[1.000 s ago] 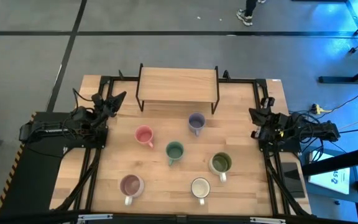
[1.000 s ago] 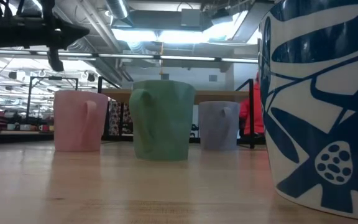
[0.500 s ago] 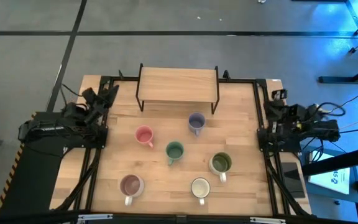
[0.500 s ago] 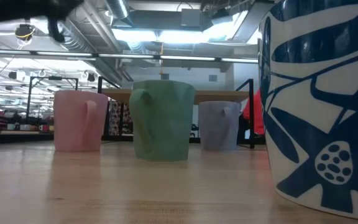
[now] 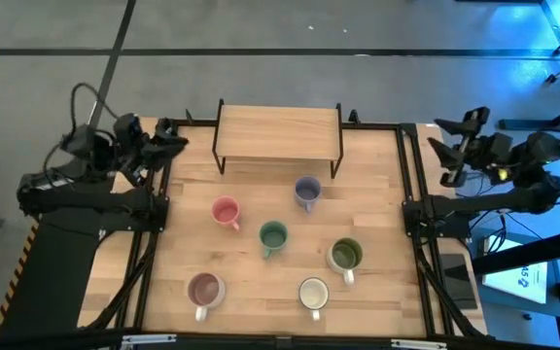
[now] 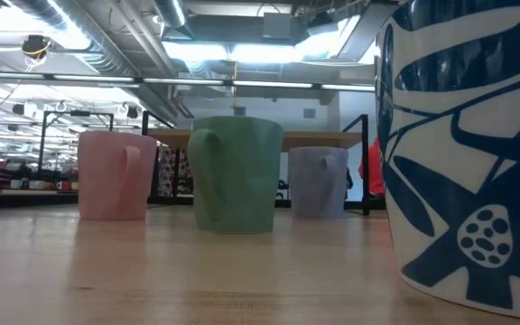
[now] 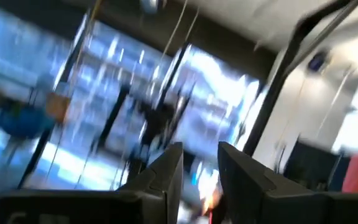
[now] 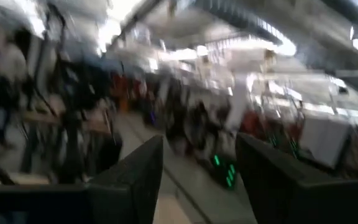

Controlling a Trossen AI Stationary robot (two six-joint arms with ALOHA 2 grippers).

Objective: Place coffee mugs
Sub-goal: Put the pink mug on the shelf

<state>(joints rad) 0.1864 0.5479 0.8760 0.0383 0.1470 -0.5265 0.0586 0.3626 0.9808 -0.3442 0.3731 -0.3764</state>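
Observation:
Six mugs stand upright on their bases on the wooden table. In the high view they are pink (image 5: 225, 212), lavender (image 5: 307, 191), teal-green (image 5: 273, 235), olive-green (image 5: 345, 255), white (image 5: 313, 292) and white with a mauve inside (image 5: 205, 289). The low view shows the pink mug (image 6: 111, 176), the teal-green mug (image 6: 235, 174) and the lavender mug (image 6: 318, 181). My left gripper (image 5: 170, 136) (image 7: 201, 168) is raised over the table's far left corner, open by a narrow gap. My right gripper (image 5: 445, 151) (image 8: 199, 162) is raised past the table's right edge, open. Neither is near a mug.
A wooden shelf on dark metal legs (image 5: 277, 131) stands at the table's far edge, behind the lavender mug. A mug with a blue-and-white pattern (image 6: 463, 144) fills the right of the low view, close to the camera. Bare wood (image 5: 251, 175) lies between the shelf and the mugs.
Both arms have lifted and drawn back. The left gripper went up and toward the far left corner, leaving the low view's top. The right gripper rose and swung out past the right edge toward the far side. The mugs have stayed put.

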